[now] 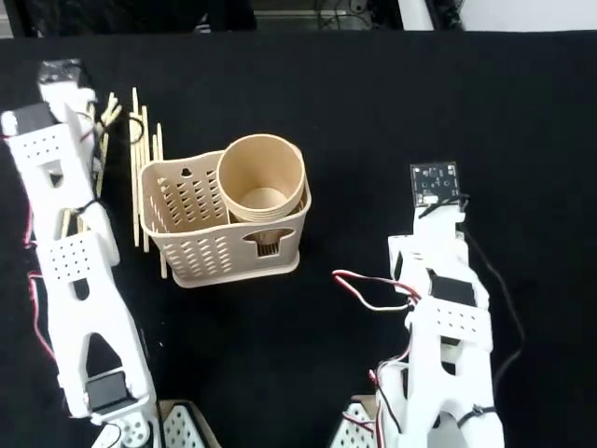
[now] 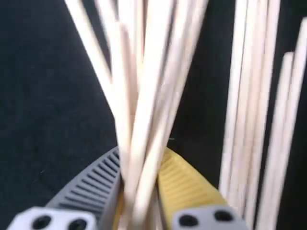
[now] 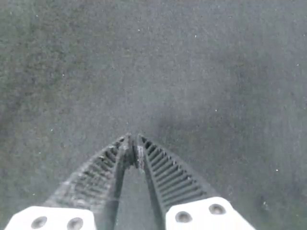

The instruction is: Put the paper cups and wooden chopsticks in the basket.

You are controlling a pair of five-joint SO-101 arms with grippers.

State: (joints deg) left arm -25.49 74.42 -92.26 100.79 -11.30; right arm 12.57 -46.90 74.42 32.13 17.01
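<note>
Up close, the left fingers (image 2: 98, 184), one ribbed grey and one ribbed yellow, are clamped on a bundle of pale, slender wooden chopsticks (image 2: 144, 96). The bundle fans out straight ahead of the tips, its long axis in line with them. More loose sticks (image 2: 249, 120) lie roughly parallel just beside the yellow finger. Looking down from above I see more: beyond those sticks sits a beige perforated plastic basket (image 1: 196, 233), with stacked tan paper cups (image 1: 261, 182) upright inside. The ribbed right fingers (image 3: 163, 175) are pressed together on nothing, over the black cloth worktop (image 3: 216, 57).
</note>
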